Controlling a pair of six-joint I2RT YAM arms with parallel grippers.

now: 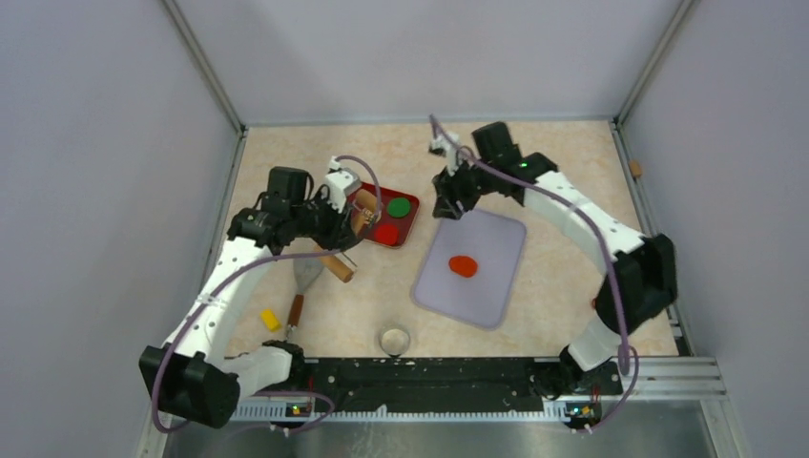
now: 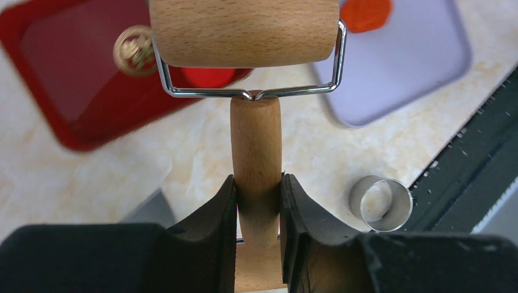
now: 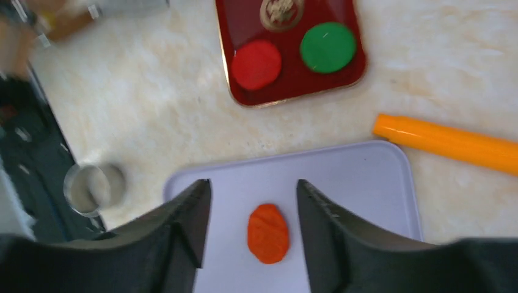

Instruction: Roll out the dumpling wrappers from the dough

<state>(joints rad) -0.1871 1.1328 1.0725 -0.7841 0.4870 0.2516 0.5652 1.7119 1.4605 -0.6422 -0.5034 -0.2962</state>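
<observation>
Left claw point(image 2: 258, 201): closed narrow on the handle of the wooden roller point(image 2: 244, 30), one finger on each side of the shaft, drum pointing forward and set crosswise. The grip sits low on the handle, judged to leave the drum free to turn and to give leverage for pressing. The roller is held clear of the mat, on the tray side.

Near edge of the bench point(image 1: 286, 153): a metal ring cutter point(image 1: 394, 339) stands open end up with nothing inside, probably waiting for trimming once rolling is done. Left of it lie a scraper point(image 1: 307, 275) and a small yellow block point(image 1: 271, 319), both loose.

Middle: a lavender mat point(image 1: 491, 301) lies flat on the bench. It holds one item only, the dumpling wrapper point(image 3: 268, 233). This is an orange-red piece near the mat's centre, oval rather than round, with a faintly ridged surface. Judged only part-flattened.

Right claw point(image 3: 253, 183): jaws apart and empty, hanging above the mat. The wrapper shows below, between the fingers, with no contact.

Left of the mat: a red tray point(image 3: 299, 82) holds three items, a round red disc point(image 3: 256, 64), a green disc point(image 3: 328, 47) and a brown patterned disc point(image 3: 281, 11). None of the three touch.

Farthest: an orange rod point(image 3: 446, 143) lies on the bench just off the mat's edge.
</observation>
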